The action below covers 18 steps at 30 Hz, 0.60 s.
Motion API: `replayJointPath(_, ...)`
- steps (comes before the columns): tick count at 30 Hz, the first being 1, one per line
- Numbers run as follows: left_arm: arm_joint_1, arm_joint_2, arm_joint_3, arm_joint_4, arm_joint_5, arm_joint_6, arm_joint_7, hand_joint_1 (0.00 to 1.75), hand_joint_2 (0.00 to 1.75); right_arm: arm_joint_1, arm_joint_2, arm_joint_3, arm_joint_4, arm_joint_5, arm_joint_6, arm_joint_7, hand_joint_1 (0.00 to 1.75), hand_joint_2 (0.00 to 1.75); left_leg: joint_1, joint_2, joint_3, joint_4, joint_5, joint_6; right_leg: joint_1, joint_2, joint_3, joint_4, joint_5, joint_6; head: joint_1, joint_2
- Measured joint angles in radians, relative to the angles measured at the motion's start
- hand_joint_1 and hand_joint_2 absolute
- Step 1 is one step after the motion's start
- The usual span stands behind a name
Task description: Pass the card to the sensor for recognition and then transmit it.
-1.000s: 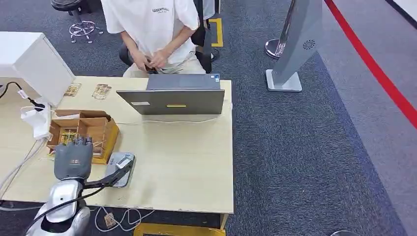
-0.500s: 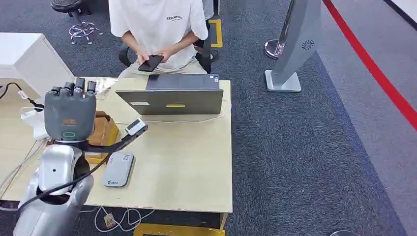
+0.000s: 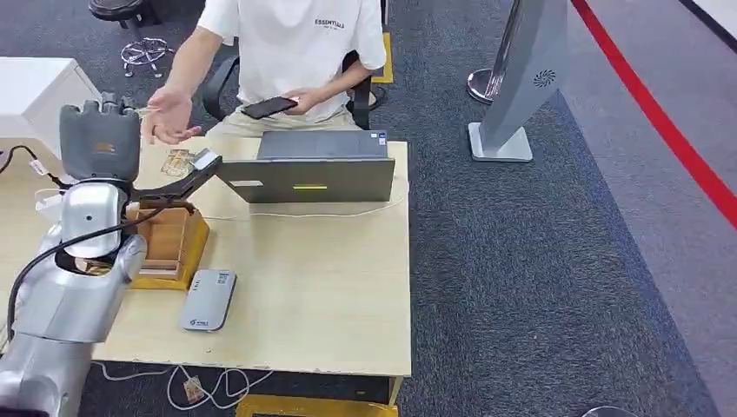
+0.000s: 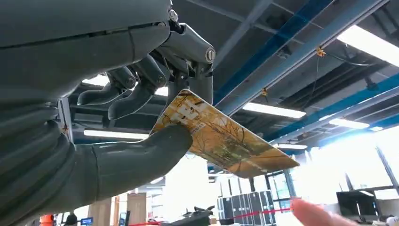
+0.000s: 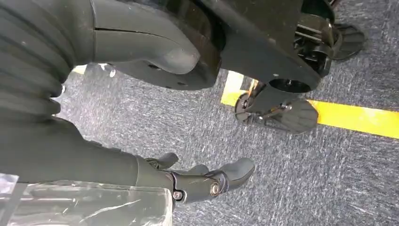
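Sitting behind the far edge of the table [image 3: 348, 287], a person in a white shirt [image 3: 300, 43] holds a dark phone [image 3: 269, 107] in one hand and stretches the other hand [image 3: 167, 115] out, palm up, just beside the robot's raised left hand [image 3: 100, 139]. A grey laptop [image 3: 308, 169] stands open on the far side of the table with its back to the robot. An open cardboard box [image 3: 169, 243] lies near the left arm, and the grey card sensor [image 3: 209, 300] rests flat on the table nearer the front edge, just beside the box. More cards [image 3: 178, 161] lie near the far edge. The table top is pale wood; the floor is dark grey carpet [image 3: 539, 287] with a red barrier belt above it.

In the left wrist view the left hand pinches the yellow patterned card [image 4: 221, 139] between thumb and fingers, the card jutting out towards a fingertip of the person. The right hand [image 5: 197, 181] hangs over the carpet, fingers loosely apart, holding nothing.
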Motion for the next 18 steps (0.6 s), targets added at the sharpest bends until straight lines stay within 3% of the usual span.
replayJointPath(4, -0.009, -0.011, 0.000, 0.016, 0.000, -0.005, -0.016, 1.75, 1.75, 0.000, 0.000, 0.001, 0.000, -0.001, 0.002, 0.000, 0.00, 1.75, 0.000, 0.000, 0.000, 0.000, 0.000, 0.000, 0.000, 0.000, 0.000, 0.000, 0.000, 0.000, 0.000, 0.000)
replayJointPath(5, -0.009, -0.013, 0.000, 0.019, 0.000, -0.005, -0.018, 0.00, 1.75, 0.000, 0.000, 0.001, 0.000, -0.001, 0.001, 0.001, 0.00, 1.75, 0.000, 0.000, 0.000, 0.000, 0.000, 0.000, 0.000, 0.000, 0.000, 0.000, 0.000, 0.000, 0.000, 0.000)
replayJointPath(18, -0.004, -0.034, 0.000, 0.042, 0.000, 0.008, -0.018, 0.00, 1.75, 0.001, 0.000, 0.001, 0.000, -0.011, -0.011, 0.002, 0.00, 1.75, 0.000, 0.000, 0.000, 0.000, 0.000, 0.000, 0.000, 0.000, 0.003, 0.000, 0.000, 0.000, 0.000, 0.000)
